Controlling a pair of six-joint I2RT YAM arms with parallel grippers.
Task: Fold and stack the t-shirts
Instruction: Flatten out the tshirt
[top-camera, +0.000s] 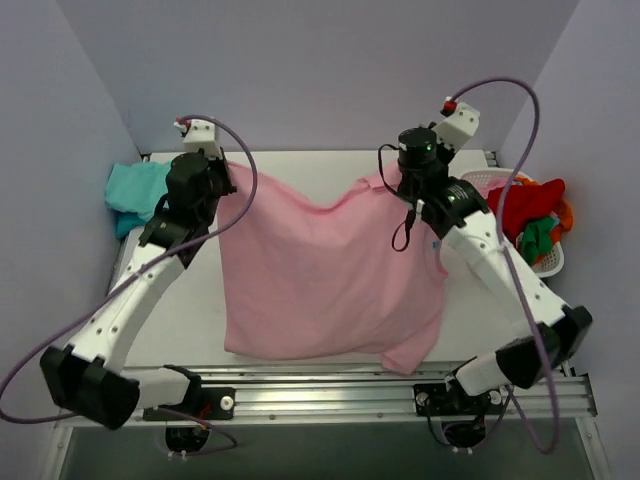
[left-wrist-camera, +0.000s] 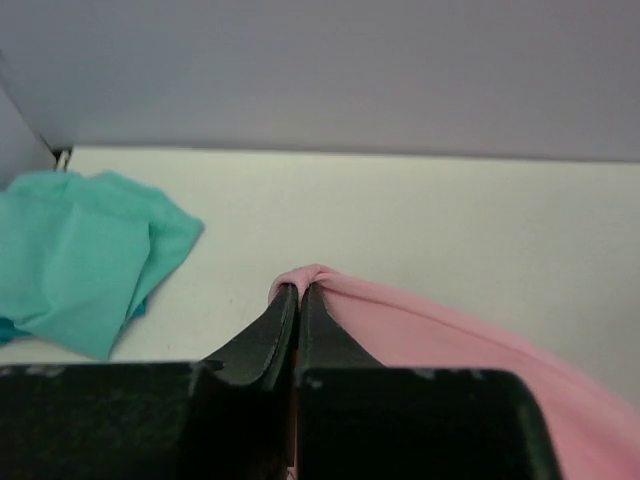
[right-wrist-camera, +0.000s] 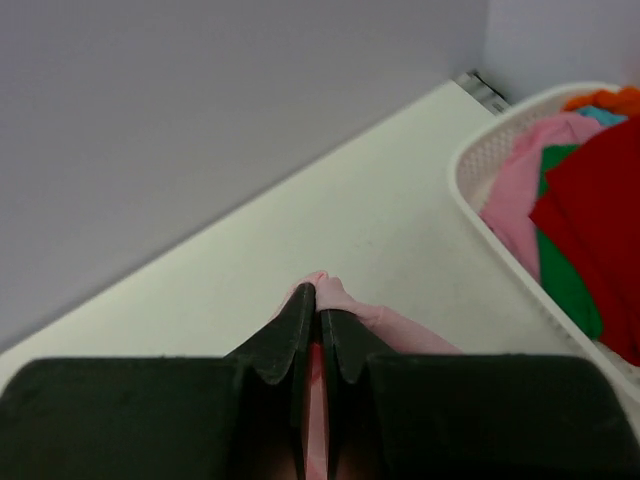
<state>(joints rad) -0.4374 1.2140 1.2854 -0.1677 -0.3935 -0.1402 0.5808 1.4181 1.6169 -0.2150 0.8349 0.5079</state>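
A light pink t-shirt (top-camera: 320, 280) hangs spread between both arms, its lower hem resting near the table's front edge. My left gripper (left-wrist-camera: 300, 288) is shut on the pink t-shirt's (left-wrist-camera: 450, 335) upper left corner, up at the back left (top-camera: 228, 172). My right gripper (right-wrist-camera: 319, 292) is shut on a bunched fold of the pink t-shirt (right-wrist-camera: 390, 320) at its upper right, under the right wrist (top-camera: 400, 185). The top edge sags between the two grips. A teal t-shirt (top-camera: 135, 190) lies folded at the back left of the table, also in the left wrist view (left-wrist-camera: 80, 255).
A white plastic basket (top-camera: 548, 262) stands at the right edge of the table with red, green and orange garments (top-camera: 530, 215) in it; the right wrist view shows its rim (right-wrist-camera: 470, 190). Walls close the back and both sides.
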